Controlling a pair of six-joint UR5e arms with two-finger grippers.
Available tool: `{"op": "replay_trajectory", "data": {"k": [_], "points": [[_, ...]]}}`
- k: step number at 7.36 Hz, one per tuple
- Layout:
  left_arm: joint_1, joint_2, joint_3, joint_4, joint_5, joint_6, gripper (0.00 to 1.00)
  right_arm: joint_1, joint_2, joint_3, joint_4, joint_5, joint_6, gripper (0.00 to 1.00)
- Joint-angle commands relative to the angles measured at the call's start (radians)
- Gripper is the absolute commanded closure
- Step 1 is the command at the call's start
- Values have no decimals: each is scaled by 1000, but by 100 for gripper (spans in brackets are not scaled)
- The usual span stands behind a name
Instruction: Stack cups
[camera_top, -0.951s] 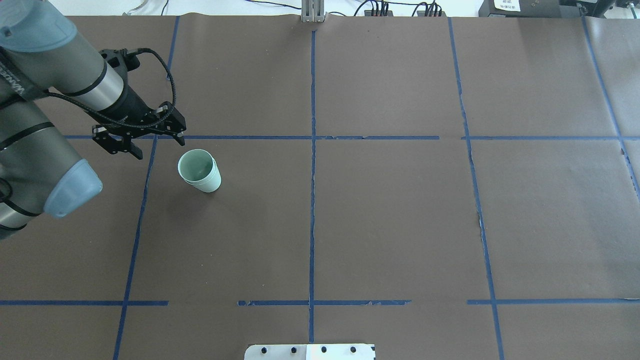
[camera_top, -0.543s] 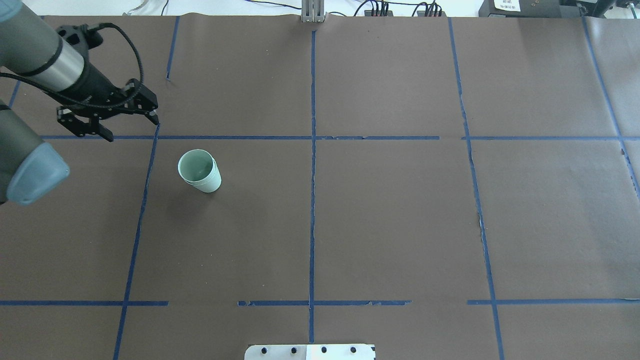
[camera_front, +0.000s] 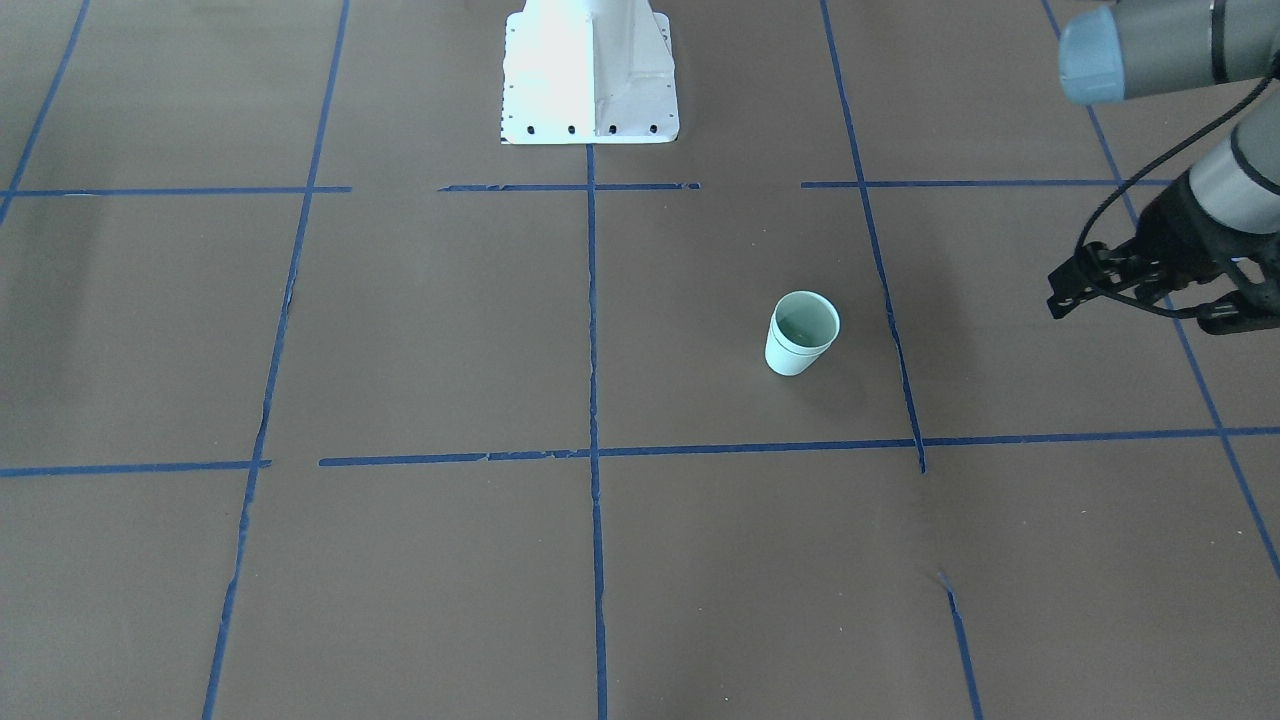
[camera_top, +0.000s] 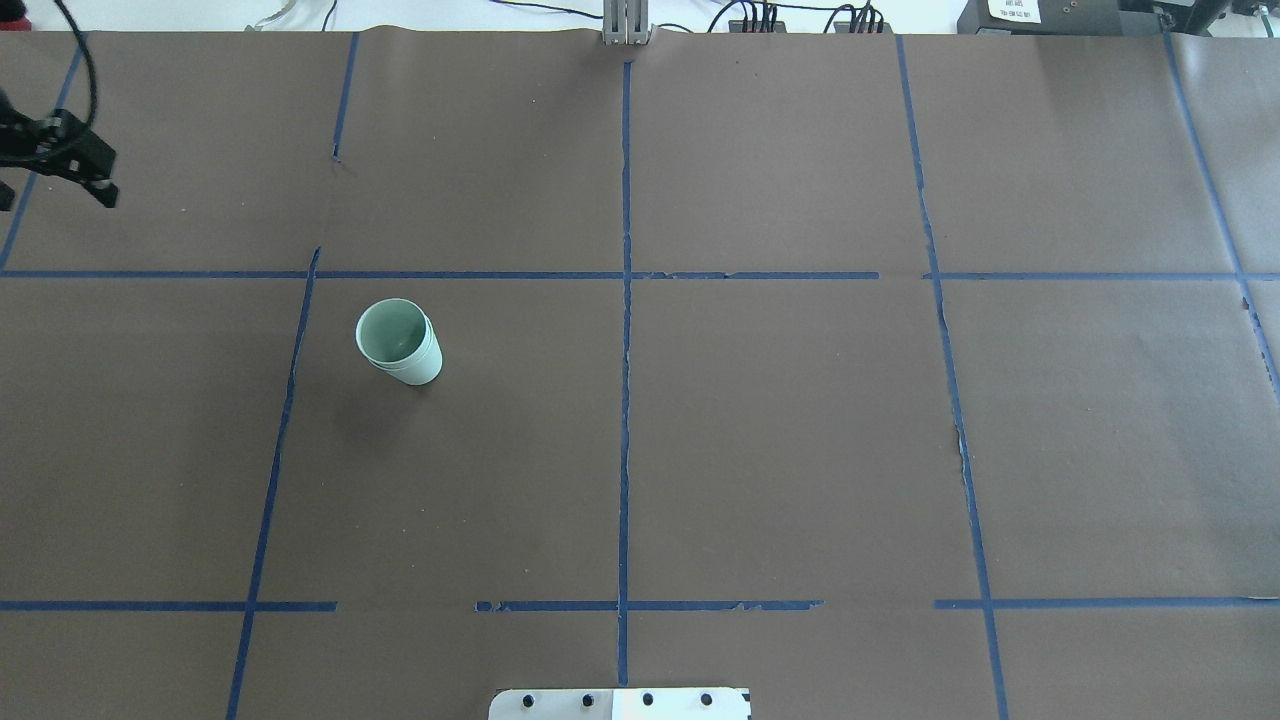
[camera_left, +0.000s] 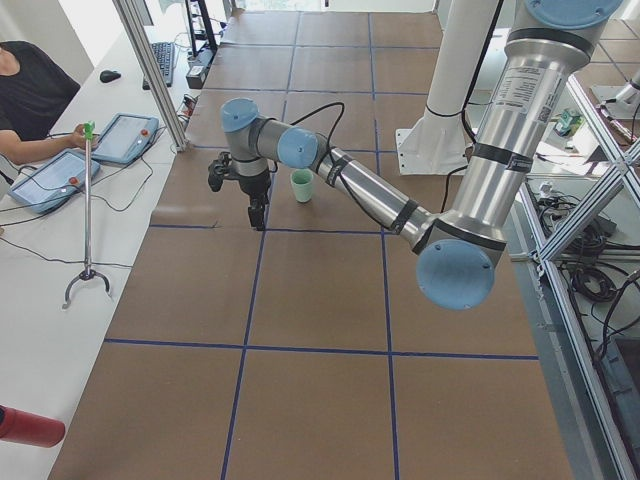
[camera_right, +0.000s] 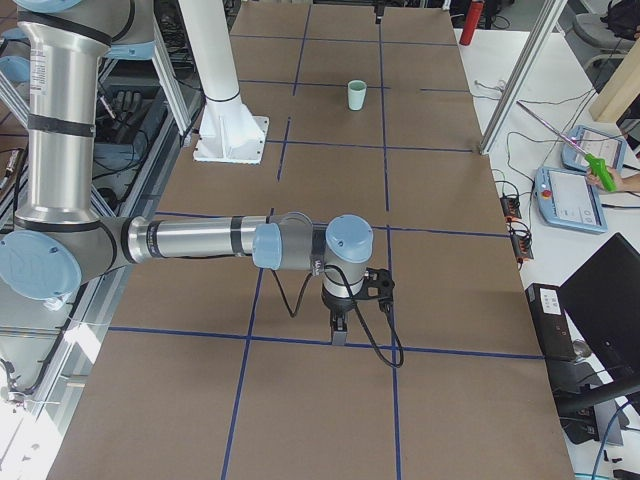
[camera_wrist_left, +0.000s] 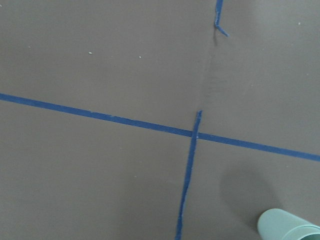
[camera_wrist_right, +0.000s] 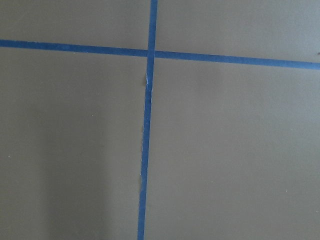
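The two pale mint-green cups (camera_top: 398, 342) stand nested, one inside the other, upright on the brown table left of centre. They also show in the front-facing view (camera_front: 801, 333), the exterior left view (camera_left: 302, 185), the exterior right view (camera_right: 356, 95) and at the bottom right corner of the left wrist view (camera_wrist_left: 287, 227). My left gripper (camera_top: 55, 188) is open and empty at the far left edge, well apart from the cups; it also shows in the front-facing view (camera_front: 1145, 310). My right gripper (camera_right: 340, 330) shows only in the exterior right view, well over the table, and I cannot tell whether it is open or closed.
Blue tape lines (camera_top: 625, 330) divide the brown table cover. The white robot base (camera_front: 590, 70) stands at the robot's edge of the table. An operator (camera_left: 30, 80) sits at a side table with tablets (camera_left: 122, 137) beyond the edge opposite the robot.
My left arm has drawn back to the left and away from the nested cups, almost out of the overhead view. The cups have not moved.
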Motion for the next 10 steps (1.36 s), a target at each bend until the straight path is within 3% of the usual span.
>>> {"op": "replay_trajectory", "data": {"k": [1, 3, 4, 10], "points": [[-177, 115, 60, -41, -6, 314, 0, 0, 0, 0, 0, 0, 0, 0], [-209, 273, 144, -342, -13, 349, 0, 0, 0, 0, -1, 0, 0, 0], [-214, 280, 222, -438, -13, 343, 0, 0, 0, 0, 0, 0, 0, 0], [-248, 278, 255, -379, -67, 269, 0, 0, 0, 0, -1, 0, 0, 0]]}}
